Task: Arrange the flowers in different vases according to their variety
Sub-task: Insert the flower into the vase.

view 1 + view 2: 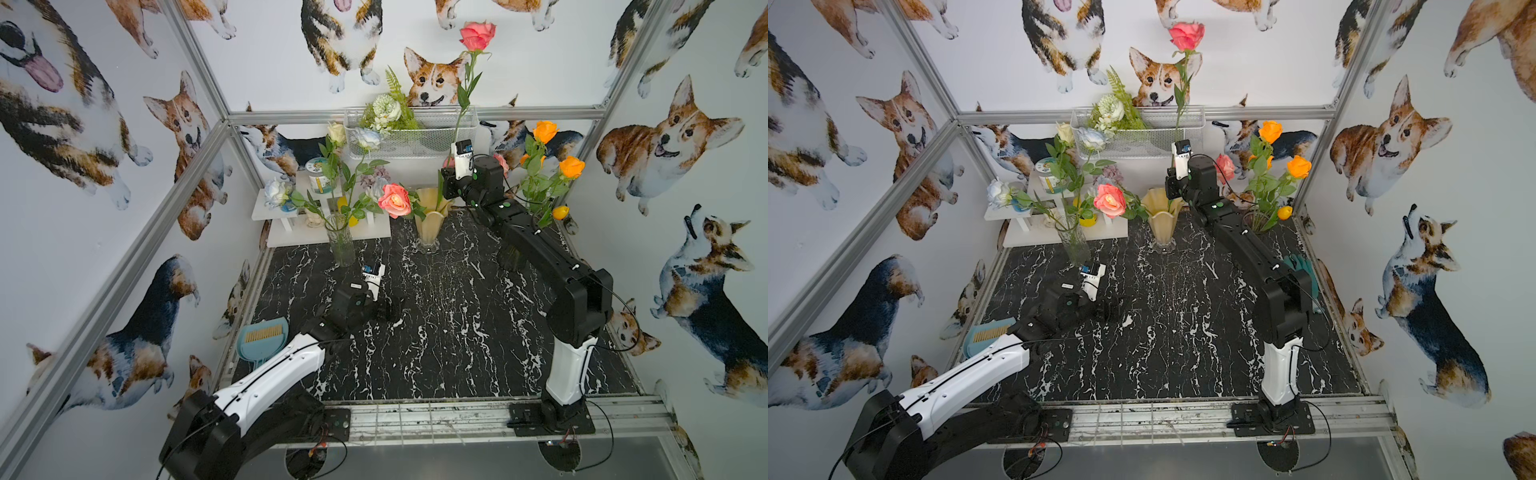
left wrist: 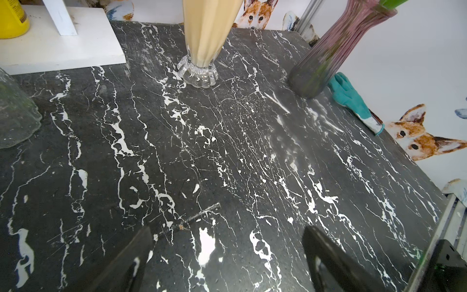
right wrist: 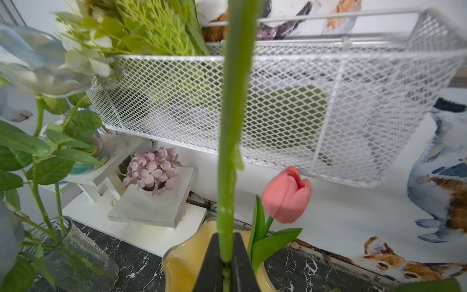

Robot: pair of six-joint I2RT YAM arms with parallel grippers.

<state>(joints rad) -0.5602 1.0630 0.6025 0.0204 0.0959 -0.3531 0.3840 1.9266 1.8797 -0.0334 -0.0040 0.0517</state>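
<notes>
My right gripper (image 3: 225, 237) is shut on the green stem (image 3: 235, 101) of a pink rose (image 1: 478, 35), holding it upright just above the cream-yellow vase (image 1: 430, 224). Another pink rose (image 1: 394, 199) leans out of that vase, and a pink tulip (image 3: 286, 194) rises beside the jaws. The clear vase (image 1: 340, 241) holds white roses (image 1: 368, 137). Orange roses (image 1: 545, 131) and a yellow tulip bud (image 1: 560, 212) stand in the dark ribbed vase (image 2: 323, 58), which is partly hidden behind the right arm in both top views. My left gripper (image 2: 226, 228) is open and empty, low over the marble table.
A white mesh basket (image 1: 436, 141) with a fern bouquet hangs on the back wall above the vases. A white stepped shelf (image 1: 291, 237) with jars and a purple hydrangea (image 3: 153, 169) stands back left. A blue dustpan (image 1: 262, 336) lies front left, a teal glove (image 2: 351, 98) by the right wall.
</notes>
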